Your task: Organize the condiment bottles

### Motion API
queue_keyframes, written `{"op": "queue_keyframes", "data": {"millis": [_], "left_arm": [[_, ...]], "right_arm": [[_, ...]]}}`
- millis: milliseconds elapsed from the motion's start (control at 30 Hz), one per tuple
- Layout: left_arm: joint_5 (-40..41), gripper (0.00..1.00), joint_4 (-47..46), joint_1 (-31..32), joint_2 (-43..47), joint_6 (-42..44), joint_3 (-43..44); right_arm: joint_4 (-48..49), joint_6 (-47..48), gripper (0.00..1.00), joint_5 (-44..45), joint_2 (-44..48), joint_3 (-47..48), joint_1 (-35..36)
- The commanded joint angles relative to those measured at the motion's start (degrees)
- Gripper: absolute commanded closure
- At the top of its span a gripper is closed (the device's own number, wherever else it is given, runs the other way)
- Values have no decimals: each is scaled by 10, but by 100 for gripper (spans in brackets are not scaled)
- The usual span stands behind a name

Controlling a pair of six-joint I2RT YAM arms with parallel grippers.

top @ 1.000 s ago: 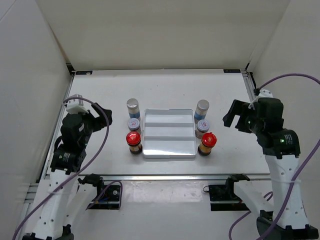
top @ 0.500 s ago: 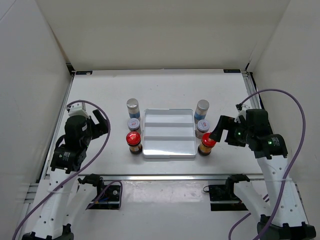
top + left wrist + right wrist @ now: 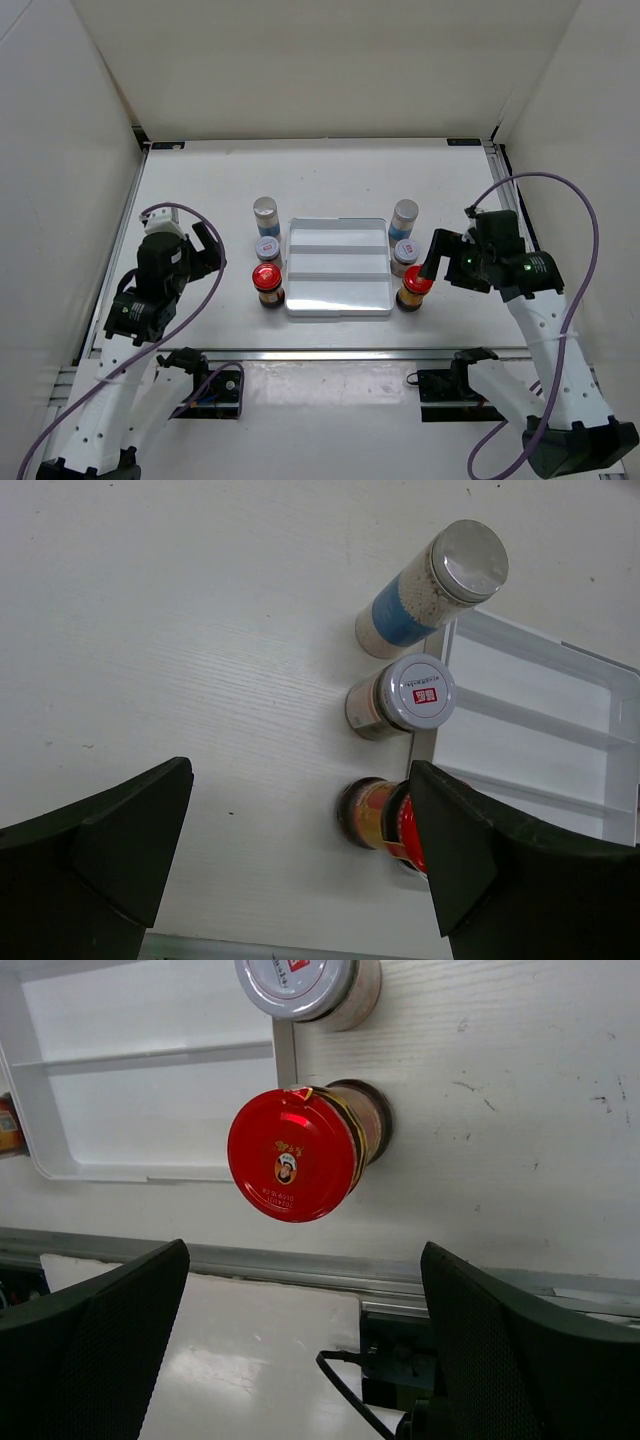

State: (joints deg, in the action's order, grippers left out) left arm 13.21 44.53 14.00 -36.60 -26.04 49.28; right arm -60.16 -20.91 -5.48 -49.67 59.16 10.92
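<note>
White table (image 3: 200, 180) inside pale walls. A white tray (image 3: 338, 296) sits centred, three condiment bottles (image 3: 266, 212) lined along each side, seemingly touching it. My left gripper (image 3: 300, 780) is spread wide near the left row; my right gripper (image 3: 305, 1260), also spread, hovers beside the right red-capped jar (image 3: 292, 1155).

The counter (image 3: 330, 175) was white with a faint grain, and the tray (image 3: 337, 290) plain white. The left red-capped jar (image 3: 266, 279) and the right red-capped jar (image 3: 292, 1153) had amber-brown bodies. The right one's glossy cap bore a small printed figure at its centre. The left short jar (image 3: 418, 692) and right short jar (image 3: 297, 980) had white lids printed with a red mark. The left tall jar (image 3: 468, 562) and right tall jar (image 3: 405, 211) wore silver caps and blue labels over pale speckled contents. The left claw (image 3: 300, 780) and right claw (image 3: 303, 1250) were black, the cables (image 3: 585, 215) purple.
</note>
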Motion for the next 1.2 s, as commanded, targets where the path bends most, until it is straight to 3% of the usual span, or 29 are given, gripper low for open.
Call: {"op": "queue_keyframes", "data": {"millis": [0, 233, 467, 667, 800, 833, 933, 1100, 1167], "left_arm": [[18, 0, 1, 2, 0, -6, -1], [12, 0, 1, 2, 6, -6, -1], [24, 0, 1, 2, 11, -6, -1], [30, 0, 1, 2, 11, -1, -1], [30, 0, 1, 2, 6, -1, -1], [30, 0, 1, 2, 6, -1, -1], [30, 0, 1, 2, 6, -1, -1], [30, 0, 1, 2, 0, -1, -1], [30, 0, 1, 2, 0, -1, -1]], "right_arm": [[0, -20, 0, 28, -13, 16, 31], [18, -72, 0, 121, -80, 4, 125], [41, -91, 3, 150, -167, -1, 169], [58, -113, 30, 179, -200, -12, 198], [34, -135, 57, 227, -184, -1, 221], [16, -141, 68, 244, -164, 8, 230], [-5, -150, 84, 294, -126, 56, 274], [-10, -155, 95, 325, -121, 130, 348], [14, -155, 95, 318, -137, 135, 375]]}}
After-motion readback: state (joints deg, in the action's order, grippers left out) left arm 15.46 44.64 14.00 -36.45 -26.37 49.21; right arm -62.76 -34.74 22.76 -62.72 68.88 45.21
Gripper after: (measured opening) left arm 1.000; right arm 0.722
